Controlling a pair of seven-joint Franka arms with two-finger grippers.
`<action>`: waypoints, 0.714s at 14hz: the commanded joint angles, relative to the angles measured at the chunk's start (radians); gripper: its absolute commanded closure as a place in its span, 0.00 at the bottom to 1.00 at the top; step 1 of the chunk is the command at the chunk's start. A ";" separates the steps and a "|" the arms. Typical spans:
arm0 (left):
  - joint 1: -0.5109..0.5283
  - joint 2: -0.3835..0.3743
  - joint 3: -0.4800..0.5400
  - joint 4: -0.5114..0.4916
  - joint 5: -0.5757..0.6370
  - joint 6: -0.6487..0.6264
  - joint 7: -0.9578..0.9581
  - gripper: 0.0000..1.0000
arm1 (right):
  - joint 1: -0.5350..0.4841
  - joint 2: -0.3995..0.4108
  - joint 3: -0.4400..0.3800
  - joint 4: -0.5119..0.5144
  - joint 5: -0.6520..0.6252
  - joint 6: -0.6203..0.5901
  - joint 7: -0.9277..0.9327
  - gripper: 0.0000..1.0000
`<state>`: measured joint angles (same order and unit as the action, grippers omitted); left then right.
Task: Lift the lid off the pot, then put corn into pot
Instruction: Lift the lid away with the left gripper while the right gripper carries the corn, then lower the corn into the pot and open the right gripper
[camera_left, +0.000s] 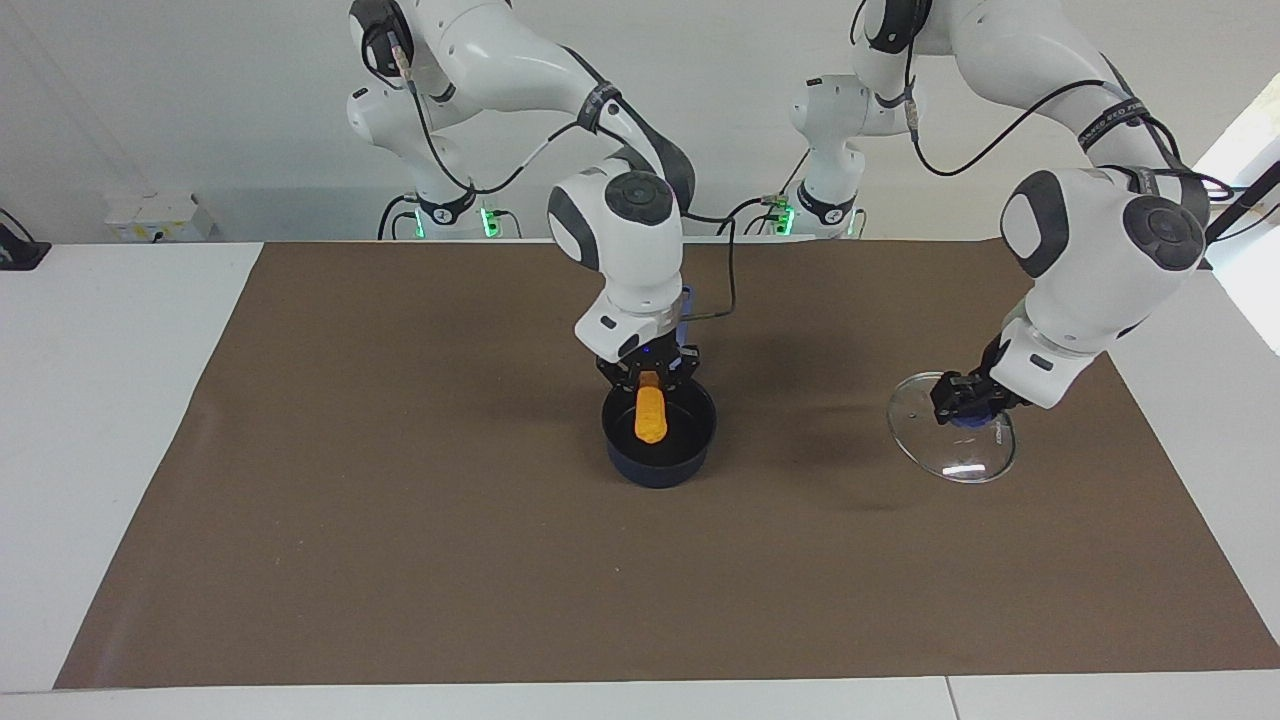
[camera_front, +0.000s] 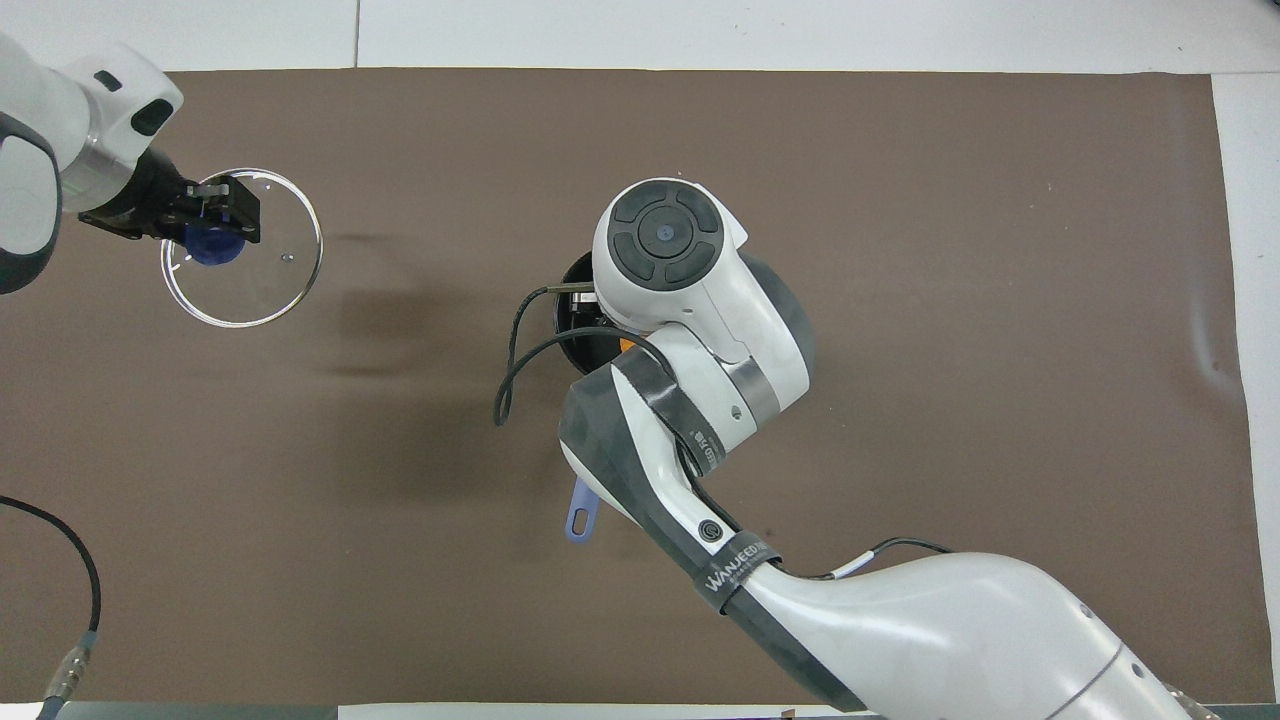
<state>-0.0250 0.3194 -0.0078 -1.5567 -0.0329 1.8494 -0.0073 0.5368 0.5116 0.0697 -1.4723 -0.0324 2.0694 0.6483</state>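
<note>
The dark blue pot (camera_left: 660, 465) stands open at the middle of the brown mat. My right gripper (camera_left: 650, 383) is just over it, shut on the top of the orange corn (camera_left: 651, 418), which hangs upright with its lower end inside the pot. In the overhead view the right arm hides most of the pot (camera_front: 562, 300); its handle end (camera_front: 580, 515) and a sliver of the corn (camera_front: 626, 345) show. My left gripper (camera_left: 963, 398) is shut on the blue knob of the glass lid (camera_left: 950, 450), held well above the table at the left arm's end; it also shows from overhead (camera_front: 218, 215), with the lid (camera_front: 262, 282).
The brown mat (camera_left: 400, 520) covers most of the white table. A black cable (camera_front: 510, 370) loops from the right arm's wrist beside the pot. A cable (camera_front: 90, 590) lies at the left arm's near corner.
</note>
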 joint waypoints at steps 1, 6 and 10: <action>0.063 -0.094 -0.006 -0.206 -0.002 0.134 0.085 1.00 | 0.005 0.019 0.001 -0.029 -0.021 0.063 0.033 1.00; 0.119 -0.060 -0.005 -0.301 -0.002 0.255 0.133 1.00 | 0.000 0.013 0.002 -0.075 -0.009 0.070 0.062 1.00; 0.123 -0.016 -0.005 -0.310 -0.002 0.270 0.133 1.00 | -0.012 0.005 0.001 -0.080 -0.027 0.084 0.068 0.00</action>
<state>0.0937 0.3011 -0.0100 -1.8517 -0.0328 2.0908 0.1150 0.5366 0.5477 0.0656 -1.5264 -0.0343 2.1436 0.7000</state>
